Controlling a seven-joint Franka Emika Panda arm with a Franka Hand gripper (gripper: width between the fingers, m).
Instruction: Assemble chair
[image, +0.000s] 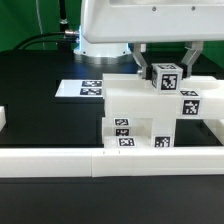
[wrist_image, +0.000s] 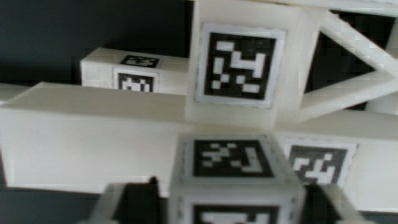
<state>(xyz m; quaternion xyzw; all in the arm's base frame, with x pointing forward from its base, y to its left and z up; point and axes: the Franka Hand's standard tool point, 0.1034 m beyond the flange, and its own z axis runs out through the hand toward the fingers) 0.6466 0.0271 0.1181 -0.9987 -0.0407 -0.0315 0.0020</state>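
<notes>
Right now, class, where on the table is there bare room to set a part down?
Free: the black table on the exterior view's left, between the marker board and the border wall. Crowded: around the chair parts under the gripper.

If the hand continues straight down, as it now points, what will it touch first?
Most likely the white chair part under the small glossy white plastic cube with a black-and-white tag, standing between the fingers; contact depth is unclear.

Marker board (image: 88, 88) flat on black table (image: 40, 118); low white border wall (image: 50, 160) alongside.
</notes>
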